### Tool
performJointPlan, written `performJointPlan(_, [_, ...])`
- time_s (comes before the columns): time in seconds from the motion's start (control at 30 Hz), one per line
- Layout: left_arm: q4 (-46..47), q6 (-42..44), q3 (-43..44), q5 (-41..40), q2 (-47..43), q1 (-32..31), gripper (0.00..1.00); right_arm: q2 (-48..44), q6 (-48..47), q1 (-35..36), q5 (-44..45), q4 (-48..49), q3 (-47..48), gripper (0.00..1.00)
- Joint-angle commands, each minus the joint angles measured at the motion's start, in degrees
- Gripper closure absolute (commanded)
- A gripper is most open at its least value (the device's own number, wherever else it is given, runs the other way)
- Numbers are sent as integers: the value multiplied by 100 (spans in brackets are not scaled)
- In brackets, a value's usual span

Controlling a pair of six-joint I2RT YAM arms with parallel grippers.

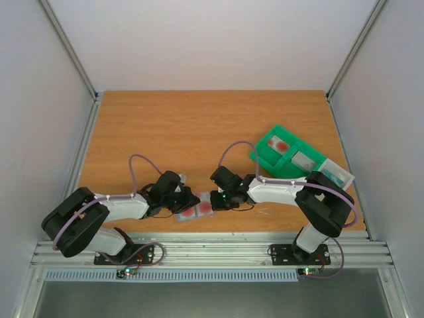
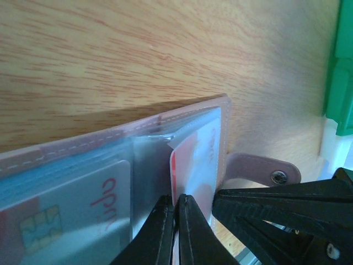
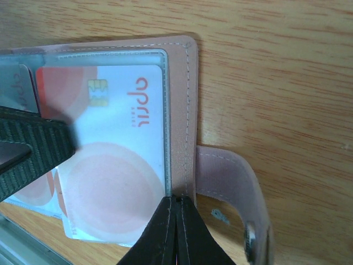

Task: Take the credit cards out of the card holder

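Note:
The card holder (image 1: 196, 208) lies open near the table's front edge, between the two arms. Up close it is pink-rimmed (image 3: 190, 110) with clear slot pockets and a snap strap (image 3: 231, 176). A white credit card (image 3: 116, 143) with red round marks lies in the pocket at the strap end. My left gripper (image 2: 175, 197) is shut on the edge of that card (image 2: 190, 165). Another card (image 2: 71, 204) sits in the neighbouring pocket. My right gripper (image 3: 177, 199) is shut on the holder's pink border beside the strap. The two grippers (image 1: 187, 199) (image 1: 213, 199) stand close together over the holder.
A green compartmented tray (image 1: 285, 156) stands at the right, behind my right arm, with a card in one compartment. Its green edge (image 2: 339, 83) shows at the right of the left wrist view. The metal rail of the table's front edge (image 1: 212, 248) runs just in front of the holder.

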Motion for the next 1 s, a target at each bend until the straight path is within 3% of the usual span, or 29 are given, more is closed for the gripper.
performJointPlan(0.0, [-391, 28, -65, -275, -211, -66, 93, 24, 38, 43, 151, -211, -87, 99])
performJointPlan(0.37, [410, -216, -323, -3, -236, -65, 90, 37, 43, 44, 124, -184, -108, 99])
performJointPlan(0.5, [845, -359, -483, 51, -192, -58, 99, 22, 53, 39, 142, -176, -146, 99])
performJointPlan(0.6, [1010, -418, -543, 82, -185, -65, 100, 9, 56, 44, 141, -160, -165, 99])
performJointPlan(0.97, [668, -379, -541, -52, -520, -60, 99, -7, 65, 44, 176, -172, -200, 99])
